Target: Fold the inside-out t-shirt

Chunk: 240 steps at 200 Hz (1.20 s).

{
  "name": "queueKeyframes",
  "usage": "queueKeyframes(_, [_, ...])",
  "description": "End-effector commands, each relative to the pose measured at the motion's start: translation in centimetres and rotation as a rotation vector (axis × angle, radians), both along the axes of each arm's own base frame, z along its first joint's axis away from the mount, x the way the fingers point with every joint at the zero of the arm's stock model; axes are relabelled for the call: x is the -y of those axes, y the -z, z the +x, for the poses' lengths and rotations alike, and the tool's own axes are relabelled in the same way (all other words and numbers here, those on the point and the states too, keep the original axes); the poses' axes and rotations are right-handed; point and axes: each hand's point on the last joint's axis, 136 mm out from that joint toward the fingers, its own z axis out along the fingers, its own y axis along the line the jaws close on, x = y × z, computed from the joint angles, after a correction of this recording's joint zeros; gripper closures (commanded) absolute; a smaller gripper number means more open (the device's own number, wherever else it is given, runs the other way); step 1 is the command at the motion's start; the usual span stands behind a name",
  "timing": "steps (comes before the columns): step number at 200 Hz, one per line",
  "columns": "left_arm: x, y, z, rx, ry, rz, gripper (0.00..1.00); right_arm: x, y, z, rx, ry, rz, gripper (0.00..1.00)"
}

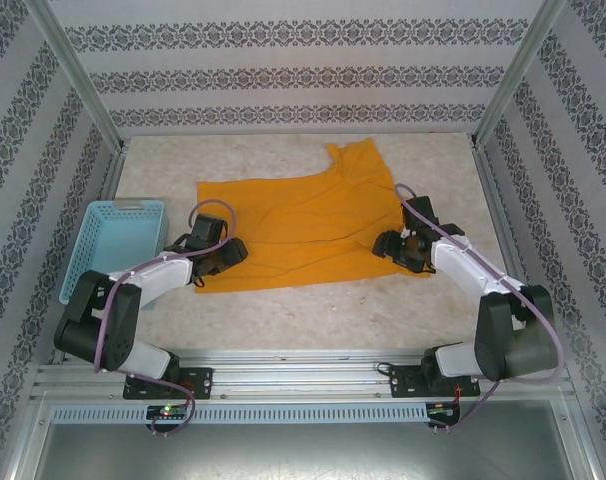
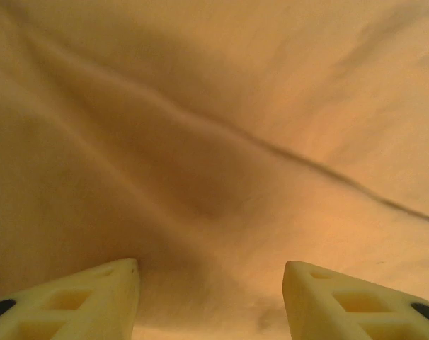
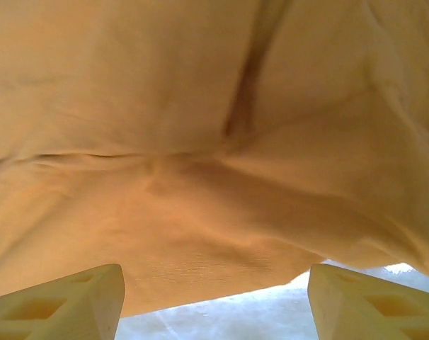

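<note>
While flat on the table (image 1: 313,310) — inside-out t-shirt (image 1: 293,225), left fingers (image 2: 80,304), right fingers (image 3: 66,304) apart, empty.

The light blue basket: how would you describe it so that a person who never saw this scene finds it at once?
Look at the pale speckled table. At its left edge, to the left of the spread orange t-shirt, stands the light blue basket. It is the only blue thing there: a rigid, rectangular plastic container, open at the top.

The pale speckled counter (image 1: 313,310) carries the mustard t-shirt (image 1: 303,235) spread out, with a light-blue plastic basket (image 1: 80,250) at its left edge.
</note>
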Motion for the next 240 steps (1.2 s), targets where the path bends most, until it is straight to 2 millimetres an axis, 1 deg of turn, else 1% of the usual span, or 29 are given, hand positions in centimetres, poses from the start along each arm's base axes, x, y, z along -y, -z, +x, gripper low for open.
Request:
queueKeyframes(1, [0.0,0.9,-0.1,-0.009,-0.019,-0.012,0.42,2.4,1.9,0.5,-0.024,0.111,-0.057,0.29])
queueKeyframes(14, [-1.0,1.9,-0.9,-0.047,-0.048,0.017,0.41,4.1,3.0,0.3,-0.069,0.170,-0.073,0.27])
queueKeyframes(32, [-2.3,2.5,-1.7,-0.064,-0.076,0.041,0.39,5.8,3.8,0.2,-0.092,0.226,-0.092,0.25])
queueKeyframes(60, [-4.3,2.6,-2.9,-0.064,-0.125,0.058,0.33,7.2,4.6,-0.3,-0.111,0.276,-0.102,0.23])
queueKeyframes(71, [-5.0,2.5,-3.2,-0.075,-0.141,0.052,0.32,7.6,4.8,-0.4,-0.103,0.297,-0.076,0.22])
queueKeyframes(80, [-5.0,2.2,-3.0,-0.069,-0.133,0.028,0.31,7.8,4.8,-0.5,-0.091,0.307,-0.062,0.22])
queueKeyframes(90, [-4.4,1.4,-2.5,-0.054,-0.103,0.005,0.30,8.0,4.4,-0.5,-0.070,0.316,-0.049,0.22])
queueKeyframes(99, [-3.9,0.7,-2.1,-0.045,-0.074,-0.012,0.29,8.0,3.6,-0.5,-0.045,0.310,-0.049,0.22])
queueKeyframes(108, [-3.3,-0.3,-1.6,-0.035,-0.044,-0.023,0.28,7.8,2.4,-0.4,-0.016,0.289,-0.056,0.22])
queueKeyframes(127, [-2.3,-2.5,-0.8,-0.017,0.008,0.021,0.29,6.8,-1.0,-0.2,0.061,0.213,-0.105,0.21])
queueKeyframes(134, [-1.6,-3.3,-0.4,-0.003,0.031,0.032,0.29,5.8,-2.3,0.1,0.098,0.176,-0.100,0.22])
queueKeyframes(142, [-0.5,-3.9,-0.1,0.012,0.058,0.037,0.29,4.5,-3.3,0.3,0.131,0.136,-0.080,0.22])
queueKeyframes(148, [0.4,-4.3,0.1,0.026,0.079,0.031,0.29,3.4,-3.8,0.6,0.148,0.114,-0.058,0.22])
queueKeyframes(158, [2.0,-4.5,0.5,0.036,0.107,0.016,0.29,1.5,-4.2,0.9,0.157,0.075,-0.026,0.22])
queueKeyframes(169, [3.5,-4.3,0.7,0.036,0.137,0.006,0.29,-0.5,-4.1,1.4,0.153,0.029,-0.006,0.22])
queueKeyframes(180, [4.8,-3.7,0.8,0.025,0.157,0.005,0.29,-2.2,-3.6,2.0,0.136,-0.006,-0.006,0.22])
queueKeyframes(190, [5.8,-3.0,0.7,0.010,0.176,0.000,0.29,-3.9,-2.9,2.3,0.109,-0.045,-0.006,0.25])
queueKeyframes(202, [6.4,-2.3,0.4,-0.003,0.183,0.002,0.29,-5.0,-2.1,2.8,0.078,-0.069,-0.012,0.30])
queueKeyframes(217, [6.3,-1.4,0.0,-0.014,0.176,0.014,0.29,-5.4,-1.1,3.1,0.044,-0.067,-0.047,0.33])
queueKeyframes(229, [6.1,-0.9,-0.5,-0.024,0.174,0.020,0.29,-4.9,-0.2,3.1,0.008,-0.038,-0.088,0.34])
queueKeyframes(240, [5.7,-0.4,-0.9,-0.032,0.171,0.029,0.29,-4.5,0.4,3.2,0.001,-0.022,-0.117,0.34])
